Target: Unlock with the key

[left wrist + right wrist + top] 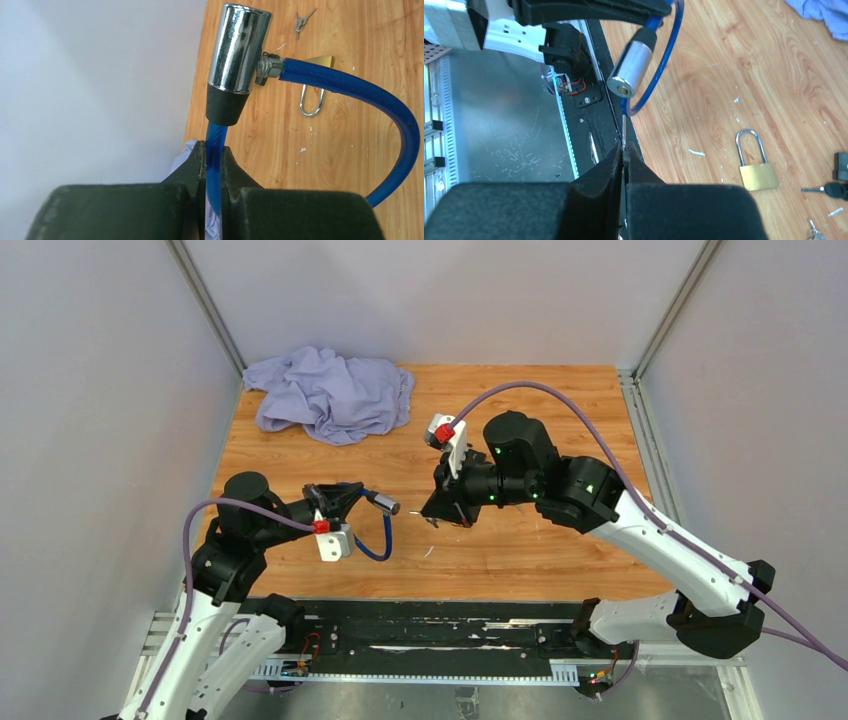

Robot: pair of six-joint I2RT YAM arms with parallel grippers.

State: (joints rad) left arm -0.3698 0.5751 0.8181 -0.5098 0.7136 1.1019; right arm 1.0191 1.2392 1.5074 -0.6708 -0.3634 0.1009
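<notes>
A blue cable lock with a chrome cylinder [385, 503] [240, 47] [631, 67] hangs above the table. My left gripper [338, 498] [214, 150] is shut on its blue cable [350, 90] just below the cylinder's black collar. My right gripper [437, 512] [624, 149] is shut on a thin silver key [623, 131], whose blade sticks out past the fingertips. In the right wrist view the blade points up at the cylinder's keyhole end [623, 91], a short gap away and not inside it.
A brass padlock [756, 172] [320, 62] lies on the wooden table, with loose keys [831, 189] [301, 22] near it. A crumpled lilac cloth [330, 390] sits at the back left. The black rail [430, 635] runs along the near edge.
</notes>
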